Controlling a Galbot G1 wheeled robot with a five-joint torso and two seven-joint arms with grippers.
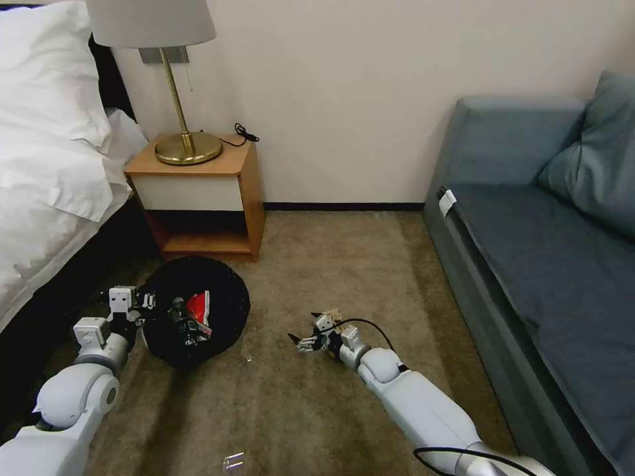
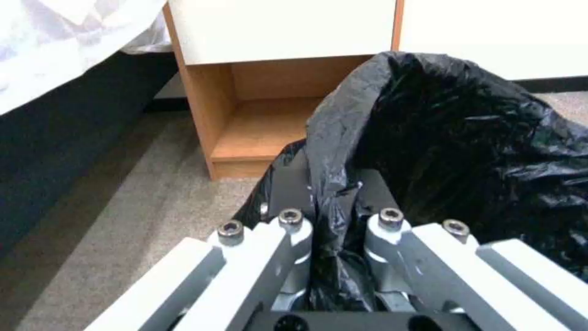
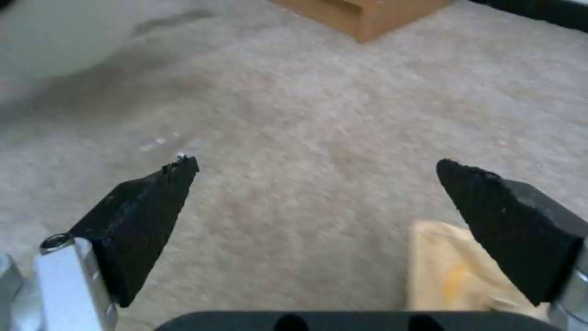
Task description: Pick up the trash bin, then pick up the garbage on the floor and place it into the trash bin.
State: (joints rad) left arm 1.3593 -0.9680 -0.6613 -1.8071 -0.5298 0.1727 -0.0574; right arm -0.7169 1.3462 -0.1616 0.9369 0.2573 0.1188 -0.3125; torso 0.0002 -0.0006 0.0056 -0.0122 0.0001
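Observation:
The trash bin (image 1: 218, 294), its black bag (image 2: 466, 138) folded over the rim, hangs tilted just off the carpet in front of the nightstand. My left gripper (image 1: 147, 301) (image 2: 330, 193) is shut on the bin's rim through the bag. Inside the bin lie a red-and-white wrapper (image 1: 199, 306) and a small bottle (image 1: 184, 324). My right gripper (image 1: 303, 342) (image 3: 315, 163) is open, low over the carpet to the right of the bin. A crumpled brown paper (image 1: 334, 314) (image 3: 447, 271) lies on the floor beside one finger (image 3: 514, 220), close to the wrist.
A wooden nightstand (image 1: 198, 192) with a brass lamp (image 1: 187, 147) stands behind the bin. The bed (image 1: 46, 165) fills the left side and a blue sofa (image 1: 529, 251) lines the right. Open carpet (image 1: 344, 264) lies between them. The bin's white wall (image 3: 43, 41) shows far off.

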